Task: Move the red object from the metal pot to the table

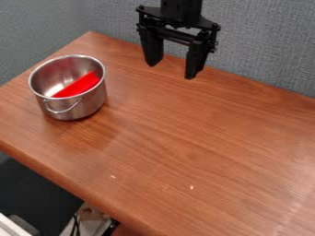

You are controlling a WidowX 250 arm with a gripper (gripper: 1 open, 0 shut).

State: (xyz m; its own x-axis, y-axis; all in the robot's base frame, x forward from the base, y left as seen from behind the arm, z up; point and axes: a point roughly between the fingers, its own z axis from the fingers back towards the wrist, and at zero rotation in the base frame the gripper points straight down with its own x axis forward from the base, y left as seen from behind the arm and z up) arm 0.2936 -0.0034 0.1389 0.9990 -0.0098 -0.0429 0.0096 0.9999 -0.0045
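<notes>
- Lying inside the metal pot (70, 86), the red object (79, 85) rests on the pot's bottom, slanted from lower left to upper right, and its colour mirrors on the shiny inner wall.
- Only its upper face shows; the pot's near wall hides its lower edge.
- The pot stands upright near the left corner of the surface (197, 138), with its thin wire handle hanging down against the front of its side.
- The reddish-brown wooden surface shows grain and a soft sheen, with a few tiny pale specks toward the near edge.
- The pincer (172, 66) hangs above the far edge of the surface, well apart from the pot and to its right, pointing downward.
- Its two black fingers (194, 63) stand spread wide apart with nothing between them.
- A dark grey wall fills the background behind the arm.
</notes>
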